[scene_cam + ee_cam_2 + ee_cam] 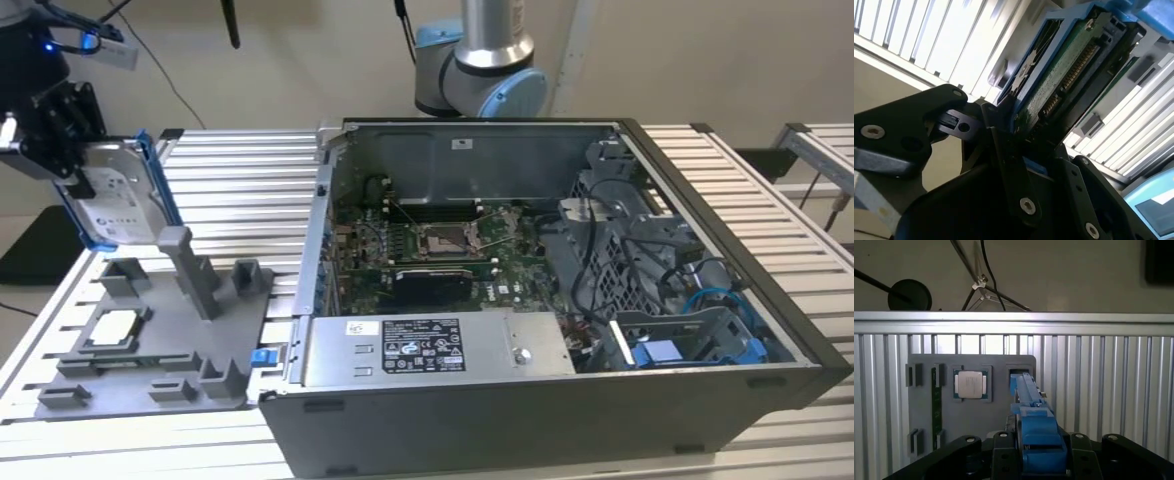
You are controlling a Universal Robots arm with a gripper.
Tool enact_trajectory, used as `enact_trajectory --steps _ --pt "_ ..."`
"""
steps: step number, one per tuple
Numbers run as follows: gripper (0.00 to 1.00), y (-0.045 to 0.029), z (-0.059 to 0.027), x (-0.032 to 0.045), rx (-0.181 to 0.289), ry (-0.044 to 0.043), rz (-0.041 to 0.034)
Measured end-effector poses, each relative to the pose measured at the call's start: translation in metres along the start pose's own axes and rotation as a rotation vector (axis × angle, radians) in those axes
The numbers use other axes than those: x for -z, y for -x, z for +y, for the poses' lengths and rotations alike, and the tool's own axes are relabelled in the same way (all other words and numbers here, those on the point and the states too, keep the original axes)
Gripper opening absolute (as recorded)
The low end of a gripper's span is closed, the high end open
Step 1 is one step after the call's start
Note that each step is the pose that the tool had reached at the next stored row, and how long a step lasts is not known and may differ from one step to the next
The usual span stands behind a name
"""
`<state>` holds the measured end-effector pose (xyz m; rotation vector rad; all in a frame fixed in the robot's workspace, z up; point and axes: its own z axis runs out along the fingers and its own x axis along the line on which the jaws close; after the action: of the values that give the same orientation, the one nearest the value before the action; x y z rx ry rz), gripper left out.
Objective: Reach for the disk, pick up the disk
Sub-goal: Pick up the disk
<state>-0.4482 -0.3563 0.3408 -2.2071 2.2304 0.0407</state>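
You see the black pincer point(70, 160) clamped tight on the flat silver-grey metal disk point(123, 195) with its bright blue plastic frame. The disk stands on edge, held above the grey plastic tray point(147, 335) on the ribbed metal bench point(227, 160), at the exterior view's left.

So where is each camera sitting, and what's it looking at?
Exterior view: high up, looking down at the open computer; shows the arm's base and the claw gripping the disk.
First wrist view: on the wrist, looking past the claw at the grey tray.
Second wrist view: on the wrist, close up on the disk's green board side.
Shared: all three show claw and disk.
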Motion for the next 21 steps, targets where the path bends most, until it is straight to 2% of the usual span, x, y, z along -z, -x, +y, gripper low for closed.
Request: enact_trajectory --steps 4,7,21 --pt "0.0 0.0001 0.0001 0.0039 0.003 -0.0057 0.0001" --pt "0.0 0.0003 0.0002 0.0105 0.005 -0.0061 0.0001" --pt "0.0 0.0011 0.0008 0.0531 0.008 -0.0062 0.0001"
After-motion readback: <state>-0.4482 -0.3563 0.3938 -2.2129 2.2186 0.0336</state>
